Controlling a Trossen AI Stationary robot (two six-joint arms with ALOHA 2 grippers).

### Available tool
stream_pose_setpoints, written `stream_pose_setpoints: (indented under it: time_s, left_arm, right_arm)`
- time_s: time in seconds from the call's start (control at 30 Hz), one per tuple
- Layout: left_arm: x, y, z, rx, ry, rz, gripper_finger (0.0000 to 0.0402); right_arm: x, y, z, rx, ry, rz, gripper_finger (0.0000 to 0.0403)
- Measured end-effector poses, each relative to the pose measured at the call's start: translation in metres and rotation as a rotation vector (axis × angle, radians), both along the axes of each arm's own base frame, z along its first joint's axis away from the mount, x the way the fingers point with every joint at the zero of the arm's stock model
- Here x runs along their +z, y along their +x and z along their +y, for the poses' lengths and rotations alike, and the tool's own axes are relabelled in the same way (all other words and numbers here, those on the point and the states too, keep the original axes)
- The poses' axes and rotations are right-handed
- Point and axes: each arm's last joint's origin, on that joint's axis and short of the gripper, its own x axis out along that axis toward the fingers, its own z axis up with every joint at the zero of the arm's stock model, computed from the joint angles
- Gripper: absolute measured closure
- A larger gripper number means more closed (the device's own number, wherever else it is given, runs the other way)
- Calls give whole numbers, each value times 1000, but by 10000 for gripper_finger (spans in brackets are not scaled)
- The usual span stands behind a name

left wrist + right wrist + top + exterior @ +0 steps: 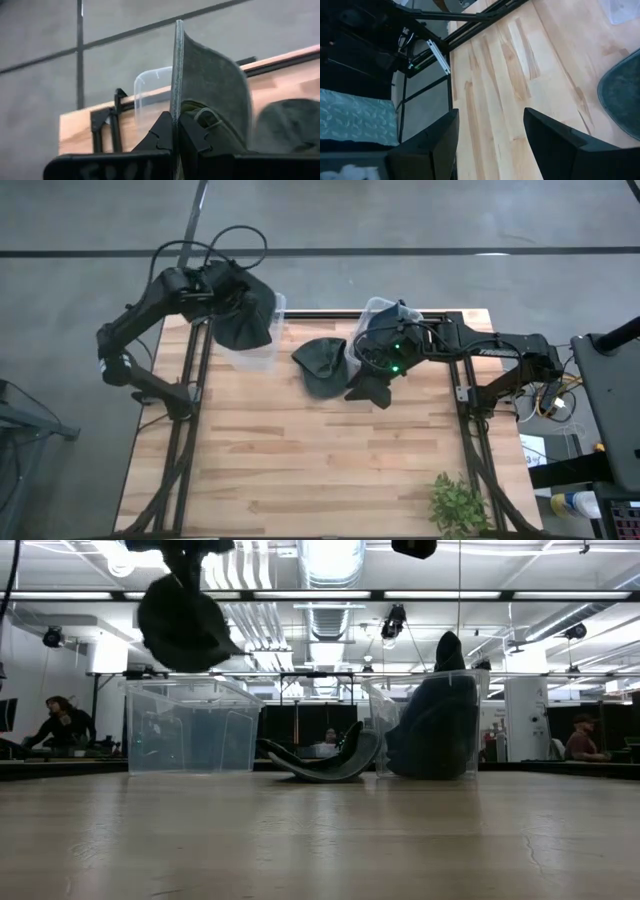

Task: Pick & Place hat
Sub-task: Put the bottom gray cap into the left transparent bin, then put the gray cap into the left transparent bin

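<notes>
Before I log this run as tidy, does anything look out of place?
One dark green fabric hat lies upturned on the wooden table between the two clear plastic bins, not in either. The left gripper holds another hat above the left bin.

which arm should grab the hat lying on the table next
Right. Its tool is open and empty, right beside the hat lying between the two bins. The left tool is shut on another hat, held above the left bin, so it is busy.
</notes>
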Motion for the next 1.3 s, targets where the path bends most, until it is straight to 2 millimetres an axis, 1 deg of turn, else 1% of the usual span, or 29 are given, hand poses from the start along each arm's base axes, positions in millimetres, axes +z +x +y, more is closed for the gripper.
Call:
stream_pose_setpoints:
  time_s: [0.1,0.23,0.33,0.47,0.6,0.73,0.87,1.07,1.2,1.3]
  left_arm:
    - [-15,7,14,-24,-14,95,395]
    - [-37,14,29,-23,-35,127,395]
    - [-53,19,37,-35,-71,122,395]
    - [-72,20,45,-13,-126,103,395]
    - [-89,22,48,13,-179,66,395]
    - [-102,26,50,1,-221,14,395]
    - [-115,28,50,11,-298,-45,369]
    - [-131,25,49,19,-337,1,314]
    - [-131,25,49,16,-340,5,281]
    - [-123,25,50,13,-320,-5,269]
  right_arm:
    - [0,0,0,-10,-1,-3,186]
    - [2,2,-1,-45,25,-18,186]
    - [6,5,-1,-47,25,-69,186]
    - [11,7,-3,-51,22,-121,186]
    - [10,7,-9,-58,2,-120,186]
    - [10,7,-15,-54,-10,-128,187]
    - [10,6,-18,-40,3,-130,187]
    - [10,6,-18,-16,-12,-139,187]
    - [11,6,-18,-10,-16,-142,187]
    - [10,5,-18,-11,-17,-139,187]
